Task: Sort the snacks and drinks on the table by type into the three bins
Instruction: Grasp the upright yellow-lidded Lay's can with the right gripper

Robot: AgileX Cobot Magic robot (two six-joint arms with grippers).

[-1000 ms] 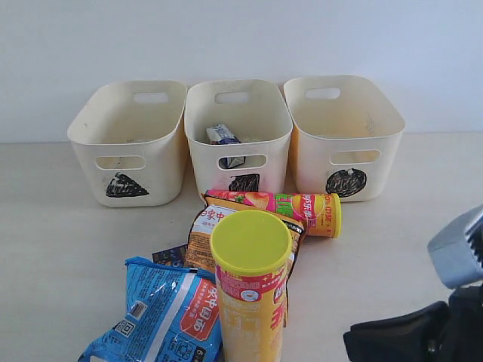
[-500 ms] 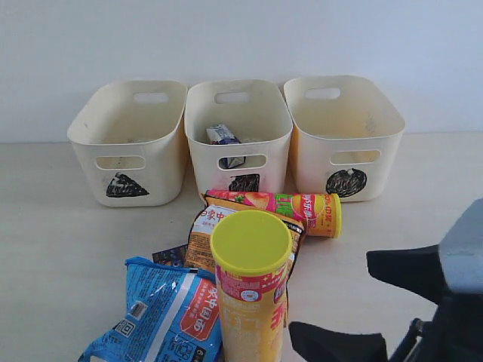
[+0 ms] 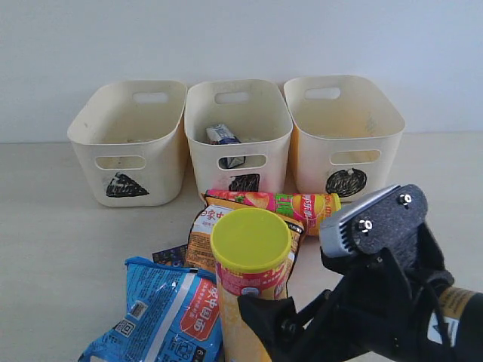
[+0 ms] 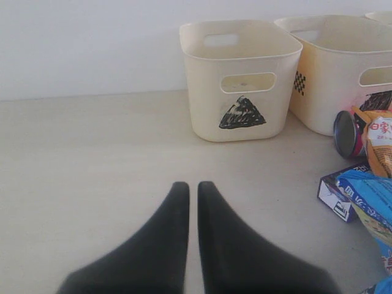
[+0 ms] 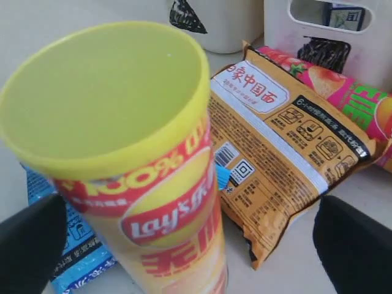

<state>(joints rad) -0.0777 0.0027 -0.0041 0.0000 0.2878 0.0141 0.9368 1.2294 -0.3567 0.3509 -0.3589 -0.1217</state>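
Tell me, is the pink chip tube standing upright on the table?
No, the pink chip tube lies on its side in front of the middle bin, while the yellow-lidded tube stands upright.

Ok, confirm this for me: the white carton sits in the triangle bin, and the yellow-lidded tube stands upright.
Not the triangle bin. The exterior view shows the white carton in the middle bin, beside it. The yellow-lidded tube does stand upright.

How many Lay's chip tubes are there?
2. The yellow-lidded Lay's tube stands upright in front, beside the blue bag. The pink Lay's tube lies on its side behind the orange bag, before the middle bin. Another could lie unseen in a bin.
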